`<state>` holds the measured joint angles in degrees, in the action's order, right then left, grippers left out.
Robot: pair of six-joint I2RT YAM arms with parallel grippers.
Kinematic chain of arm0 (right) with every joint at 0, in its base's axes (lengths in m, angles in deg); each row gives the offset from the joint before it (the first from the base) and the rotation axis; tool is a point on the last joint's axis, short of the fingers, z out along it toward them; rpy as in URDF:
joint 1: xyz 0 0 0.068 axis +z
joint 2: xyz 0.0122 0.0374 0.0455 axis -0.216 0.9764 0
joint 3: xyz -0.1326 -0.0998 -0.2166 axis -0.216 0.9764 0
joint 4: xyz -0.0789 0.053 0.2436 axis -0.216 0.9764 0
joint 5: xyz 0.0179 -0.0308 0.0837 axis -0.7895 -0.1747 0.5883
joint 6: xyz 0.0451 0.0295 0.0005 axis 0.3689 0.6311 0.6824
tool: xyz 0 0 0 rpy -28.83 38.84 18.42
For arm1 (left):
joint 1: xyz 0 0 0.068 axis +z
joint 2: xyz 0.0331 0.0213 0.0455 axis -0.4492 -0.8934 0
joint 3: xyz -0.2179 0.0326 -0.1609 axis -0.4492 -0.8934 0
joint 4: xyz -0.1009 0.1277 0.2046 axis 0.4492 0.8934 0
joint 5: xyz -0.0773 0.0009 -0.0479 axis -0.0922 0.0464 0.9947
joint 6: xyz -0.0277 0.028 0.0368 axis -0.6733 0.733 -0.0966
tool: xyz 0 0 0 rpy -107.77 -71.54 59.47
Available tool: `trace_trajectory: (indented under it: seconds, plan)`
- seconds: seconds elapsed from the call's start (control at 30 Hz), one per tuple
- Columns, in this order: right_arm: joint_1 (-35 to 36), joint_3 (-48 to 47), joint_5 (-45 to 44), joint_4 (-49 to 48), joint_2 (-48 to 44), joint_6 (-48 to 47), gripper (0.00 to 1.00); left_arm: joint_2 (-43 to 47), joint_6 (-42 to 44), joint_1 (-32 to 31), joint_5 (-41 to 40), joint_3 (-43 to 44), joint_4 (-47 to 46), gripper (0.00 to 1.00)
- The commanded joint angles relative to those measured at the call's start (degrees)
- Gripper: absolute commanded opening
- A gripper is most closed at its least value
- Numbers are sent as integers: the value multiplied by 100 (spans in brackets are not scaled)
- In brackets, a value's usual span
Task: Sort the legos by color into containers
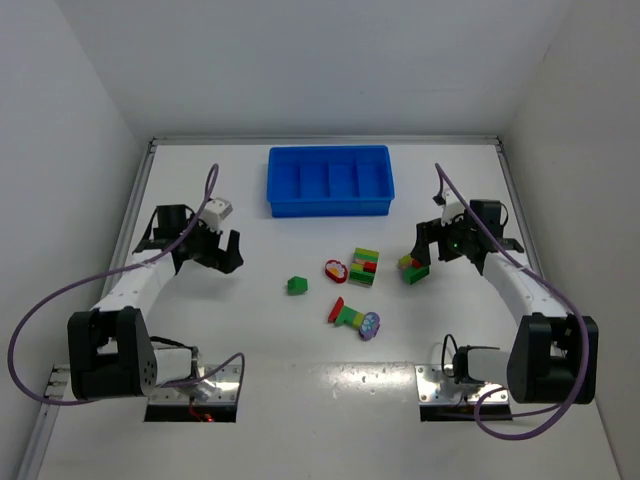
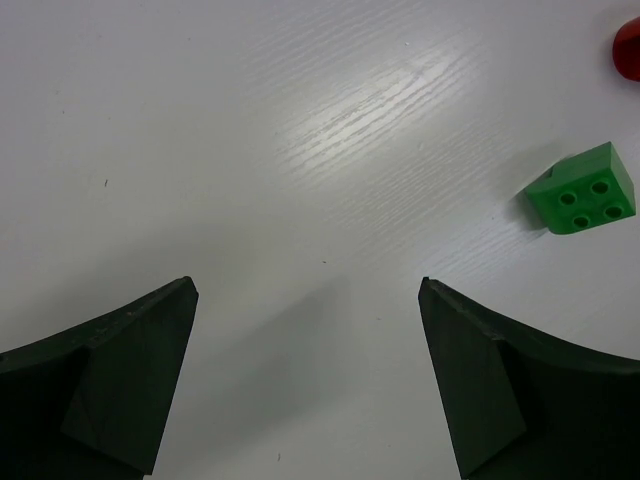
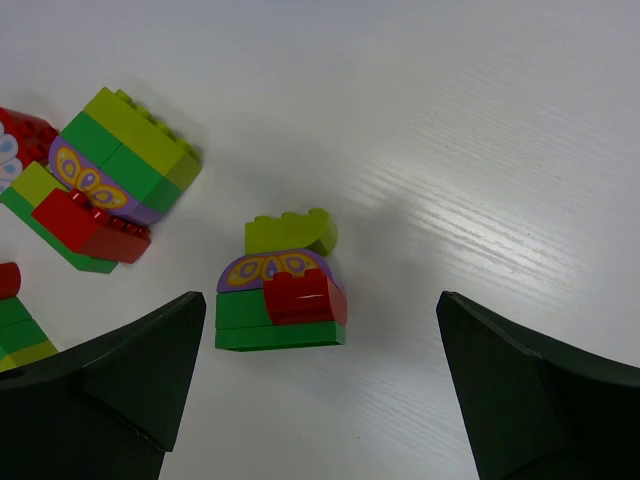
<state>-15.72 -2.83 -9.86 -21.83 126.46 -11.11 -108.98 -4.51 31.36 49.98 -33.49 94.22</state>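
The blue tray with four compartments sits at the back centre. Legos lie on the table: a single green brick, a red round piece, a multicoloured clump, and a red-green clump with a purple piece. A small clump of green, red, purple and lime bricks lies just ahead of my open right gripper; in the right wrist view this clump sits nearer the left finger. My left gripper is open and empty, over bare table. The green brick lies off to its right.
White walls enclose the table on three sides. The right wrist view shows the larger clump at the left, a red piece at the edge, and another clump by the left finger. A red piece shows at the left wrist view's corner.
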Motion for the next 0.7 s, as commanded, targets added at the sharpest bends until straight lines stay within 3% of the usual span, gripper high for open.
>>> trace_trajectory:
  seconds: [0.0, 0.23, 0.4, 0.47, 0.67]
  plan:
    - [-18, -211, 97, -118, 28, -26, 100, 68, 174, -62, 98, -4, -80, 100]
    - [-18, -36, 500, -232, -139, -26, 100, 306, 675, -431, -112, 102, 350, 100]
    - [-18, 79, 773, -232, -245, -167, 100, 770, 1570, -975, -428, -127, 815, 100]
    - [-18, 79, 852, -232, -297, -219, 100, 833, 2298, -1248, -429, -179, 1324, 100]
    - [-18, -271, 852, 110, 203, -281, 100, 833, 3047, -1618, -306, -557, 1581, 96]
